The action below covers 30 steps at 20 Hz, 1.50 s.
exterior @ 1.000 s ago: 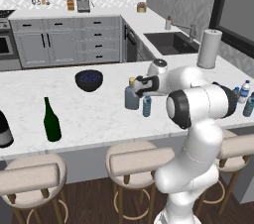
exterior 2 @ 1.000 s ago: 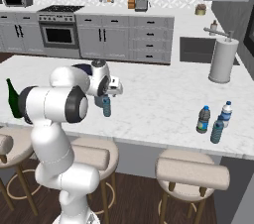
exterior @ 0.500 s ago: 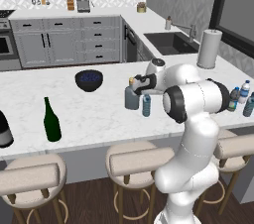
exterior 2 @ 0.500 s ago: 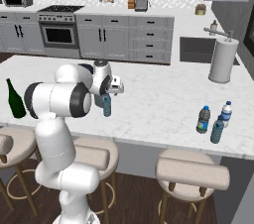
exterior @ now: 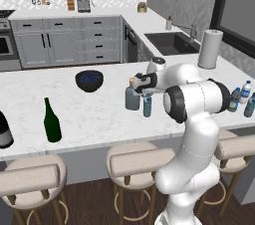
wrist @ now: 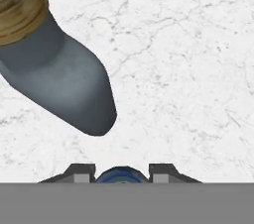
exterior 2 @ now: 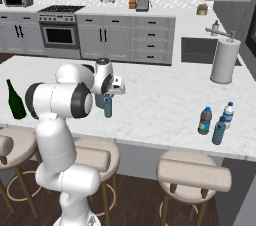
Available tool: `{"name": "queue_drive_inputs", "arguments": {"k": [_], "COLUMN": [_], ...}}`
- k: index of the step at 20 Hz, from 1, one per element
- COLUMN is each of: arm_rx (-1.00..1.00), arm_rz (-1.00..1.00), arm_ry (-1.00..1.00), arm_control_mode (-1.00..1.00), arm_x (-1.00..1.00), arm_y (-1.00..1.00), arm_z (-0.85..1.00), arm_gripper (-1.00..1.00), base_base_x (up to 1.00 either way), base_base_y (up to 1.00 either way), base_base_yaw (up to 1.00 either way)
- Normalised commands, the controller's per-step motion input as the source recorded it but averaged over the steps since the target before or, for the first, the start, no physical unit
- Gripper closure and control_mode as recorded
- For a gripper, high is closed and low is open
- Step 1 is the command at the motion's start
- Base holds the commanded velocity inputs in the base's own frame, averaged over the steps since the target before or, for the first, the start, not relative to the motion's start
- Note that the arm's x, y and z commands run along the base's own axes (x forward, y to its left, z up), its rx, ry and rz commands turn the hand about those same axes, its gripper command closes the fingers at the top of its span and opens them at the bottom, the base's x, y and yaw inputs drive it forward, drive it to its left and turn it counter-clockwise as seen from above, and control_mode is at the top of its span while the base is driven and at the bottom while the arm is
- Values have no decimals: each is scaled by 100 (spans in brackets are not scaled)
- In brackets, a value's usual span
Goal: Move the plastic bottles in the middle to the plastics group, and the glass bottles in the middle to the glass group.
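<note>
Small water bottles in the middle: one in sight (exterior: pixel 147 105), blue cap, upright, long axis straight up.
Grey bottle (exterior: pixel 132 98): one, tan cap, upright, just left of the small one.
Plastics group (exterior 2: pixel 216 122): three bottles, far right on the desk (exterior: pixel 89 114).
Glass group: green wine bottle (exterior: pixel 51 122) upright, fat dark bottle (exterior: pixel 4 130) at left edge.
Bowl (exterior: pixel 89 80): one, dark, blue inside.
Gripper (wrist: pixel 122 172): closed in on the small bottle's blue cap.

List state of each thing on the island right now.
pincer: closed on the small plastic bottle's blue cap
small plastic bottle: upright, on counter
grey glass bottle: upright, tan cap on, untouched
green wine bottle: upright
plastics group: upright
dark bowl: upright
</note>
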Motion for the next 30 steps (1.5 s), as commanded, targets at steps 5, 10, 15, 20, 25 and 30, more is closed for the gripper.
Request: {"name": "queue_drive_inputs", "arguments": {"k": [5,10,15,20,25,30], "arm_rx": [0,0,0,0,0,0], "arm_rz": [-2,-16,-29,-46,-48,-45], "arm_ry": [-1,-9,-8,4,2,0], "arm_control_mode": [-100,-100,-100,-100,-100,-100], "arm_x": [-33,-40,-31,-2,6,13], "arm_y": [-39,-70,-84,-86,-78,-76], "arm_z": [9,33,22,18,17,4], "arm_gripper": [100,100,100,100,100,100], "base_base_x": [0,0,0,0,0,0], "base_base_y": [0,0,0,0,0,0], "base_base_yaw": [0,0,0,0,0,0]}}
